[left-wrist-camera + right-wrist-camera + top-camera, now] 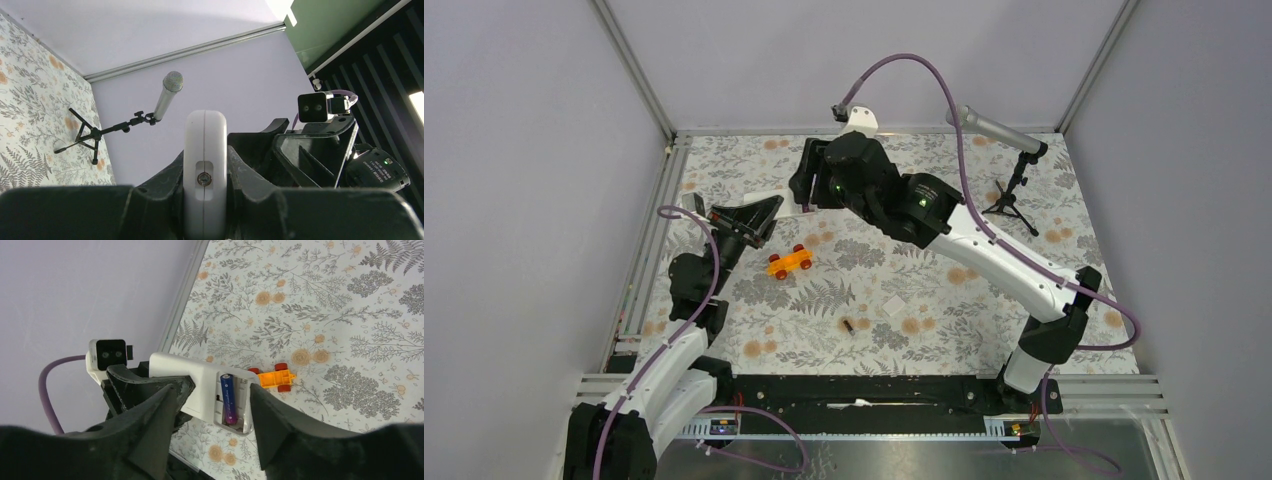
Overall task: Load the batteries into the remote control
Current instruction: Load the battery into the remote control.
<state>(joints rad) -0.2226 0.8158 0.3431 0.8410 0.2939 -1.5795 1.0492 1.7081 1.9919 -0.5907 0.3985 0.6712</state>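
Observation:
My left gripper (756,216) is shut on the white remote control (205,165) and holds it up above the table's back half, a little left of the middle, edge-on between the fingers. In the right wrist view the remote (192,385) shows its plain back with the battery bay uncovered. The blue-purple battery (228,399) lies in one slot of that bay. My right gripper (214,392) is open and empty, its fingers on either side of the bay, close above it. The dark battery (849,324) lies on the table, near the middle front.
An orange toy car (790,262) sits on the floral mat below the held remote. A small flat white square piece (893,310) lies right of the dark battery. A microphone on a small tripod (1014,190) stands at the back right.

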